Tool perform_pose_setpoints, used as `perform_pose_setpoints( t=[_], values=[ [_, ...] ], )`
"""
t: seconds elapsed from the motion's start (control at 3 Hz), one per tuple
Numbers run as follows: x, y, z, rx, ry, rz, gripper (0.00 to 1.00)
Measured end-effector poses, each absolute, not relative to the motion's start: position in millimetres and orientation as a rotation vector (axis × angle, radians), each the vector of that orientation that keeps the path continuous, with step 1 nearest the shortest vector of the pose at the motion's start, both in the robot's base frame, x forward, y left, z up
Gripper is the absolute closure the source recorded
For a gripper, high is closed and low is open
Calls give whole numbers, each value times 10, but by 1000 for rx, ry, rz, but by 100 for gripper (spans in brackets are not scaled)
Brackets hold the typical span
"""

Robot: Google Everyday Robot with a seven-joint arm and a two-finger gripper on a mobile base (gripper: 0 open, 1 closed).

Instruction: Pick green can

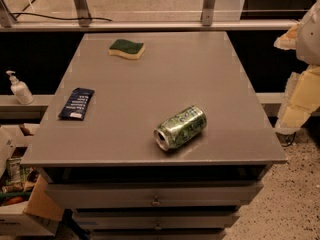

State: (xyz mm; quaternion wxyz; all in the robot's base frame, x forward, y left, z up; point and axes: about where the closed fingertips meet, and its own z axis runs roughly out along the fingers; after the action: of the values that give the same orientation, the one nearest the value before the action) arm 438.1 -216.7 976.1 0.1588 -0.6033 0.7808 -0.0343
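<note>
The green can (180, 127) lies on its side near the front edge of the grey table (165, 74), right of centre. It is green with a pale leafy pattern, and its silver end faces front-left. My gripper (295, 104) shows as pale yellow and white parts at the right edge of the view. It is beyond the table's right side, well apart from the can, and holds nothing that I can see.
A green-topped yellow sponge (127, 49) lies at the table's back left. A dark blue packet (76, 103) lies at the left edge. A white pump bottle (19, 88) stands on a ledge to the left. A cardboard box (20, 204) sits on the floor at lower left. Drawers (155, 196) sit under the table.
</note>
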Motion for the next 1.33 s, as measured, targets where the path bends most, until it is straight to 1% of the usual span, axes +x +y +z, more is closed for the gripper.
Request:
perform_pose_setpoints(
  t=[0.33, 0.67, 1.33],
  values=[
    [4381, -2167, 9761, -1725, 2232, -98, 0],
    [4393, -2091, 9690, -1749, 2179, -47, 0],
    [4443, -1551, 9362, -1922, 1938, 146, 0]
  ],
)
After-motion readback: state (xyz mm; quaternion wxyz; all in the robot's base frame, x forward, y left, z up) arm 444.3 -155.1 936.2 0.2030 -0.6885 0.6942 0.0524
